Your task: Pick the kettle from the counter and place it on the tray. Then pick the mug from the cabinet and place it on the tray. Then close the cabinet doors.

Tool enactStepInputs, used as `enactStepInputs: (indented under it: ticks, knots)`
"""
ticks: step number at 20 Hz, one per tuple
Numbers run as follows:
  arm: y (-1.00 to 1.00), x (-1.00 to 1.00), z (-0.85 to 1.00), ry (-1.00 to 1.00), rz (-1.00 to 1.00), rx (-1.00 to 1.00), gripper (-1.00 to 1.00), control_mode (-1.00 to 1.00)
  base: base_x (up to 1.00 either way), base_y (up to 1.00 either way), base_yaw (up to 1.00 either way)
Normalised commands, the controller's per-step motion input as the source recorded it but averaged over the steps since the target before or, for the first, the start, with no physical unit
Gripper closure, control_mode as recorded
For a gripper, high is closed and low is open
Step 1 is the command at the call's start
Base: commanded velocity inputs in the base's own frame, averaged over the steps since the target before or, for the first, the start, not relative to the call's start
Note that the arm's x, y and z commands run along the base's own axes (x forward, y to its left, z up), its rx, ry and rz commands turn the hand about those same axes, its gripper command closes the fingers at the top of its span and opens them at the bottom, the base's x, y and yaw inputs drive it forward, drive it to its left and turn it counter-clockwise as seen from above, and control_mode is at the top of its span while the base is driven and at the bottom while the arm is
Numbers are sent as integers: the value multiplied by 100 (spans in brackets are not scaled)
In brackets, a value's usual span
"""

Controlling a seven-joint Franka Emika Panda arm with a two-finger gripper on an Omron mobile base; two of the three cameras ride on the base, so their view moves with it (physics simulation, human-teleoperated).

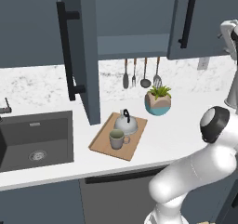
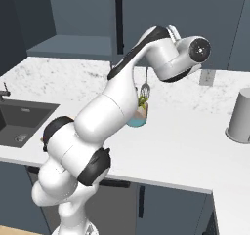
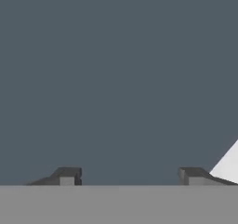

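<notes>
While the hand [image 3: 125, 176] faces a flat slate-blue panel, its two dark fingertips [image 3: 67, 175] stand well apart with nothing between them; judged as squaring up to a cabinet door for the closing push.

Hand view: plain door surface close ahead, a white sliver at the lower right edge.

Left base view: kettle [image 1: 125, 123] and mug [image 1: 118, 139] both sit on the tray [image 1: 100, 141], mug just in front of kettle, so both placements look done. Left cabinet door [image 1: 87, 56] swings out over the bench [image 1: 181, 121]; right cabinet door [image 1: 197, 21] also stands ajar. Cabinet [image 1: 132, 30] shelf is bare. Plant pot [image 1: 158, 102] stands behind the tray, sink [image 1: 35, 141] to its left.

Right base view: the arm hides the tray; a grey canister [image 2: 240, 116] stands at far right.
</notes>
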Motion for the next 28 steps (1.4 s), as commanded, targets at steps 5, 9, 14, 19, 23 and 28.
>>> enactStepInputs:
  ticks: [5, 9, 14, 19, 23, 28]
  knots:
    - [47, 69, -2, 2, -7, 1, -100, -100, 0, 0, 0]
    - [47, 59, -1, -4, -6, 7, -100, -100, 0, 0, 0]
    - [50, 47, -10, -11, -9, 3, -100, -100, 0, 0, 0]
    - [53, 43, -5, -2, -12, 0, -100, -100, 0, 0, 0]
    - [27, -8, 0, 1, -8, 0, -100, -100, 0, 0, 0]
    - [16, -40, 0, 7, -2, -3, -100, -100, 0, 0, 0]
